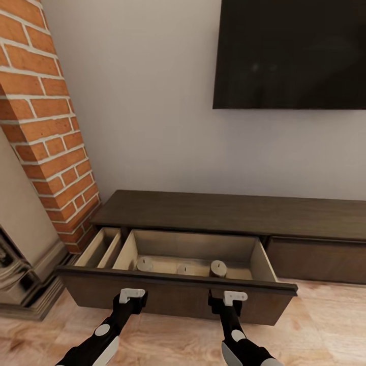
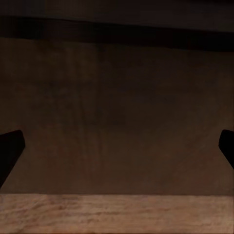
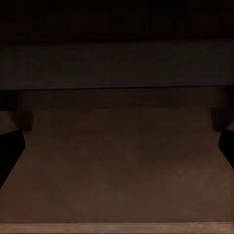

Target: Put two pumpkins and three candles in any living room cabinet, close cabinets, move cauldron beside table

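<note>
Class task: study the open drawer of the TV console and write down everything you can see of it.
The drawer is pulled well out of the long, low, dark brown wooden cabinet under the wall screen. Its wide front is dark wood-grain with no handle; the inside walls and floor are pale beige. Three stubby candles stand upright inside, near the front. The left tool and right tool are at its front panel.

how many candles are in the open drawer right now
3, in a row near the front of the open drawer: left candle, middle candle, right candle. The drawer front may hide more.
</note>
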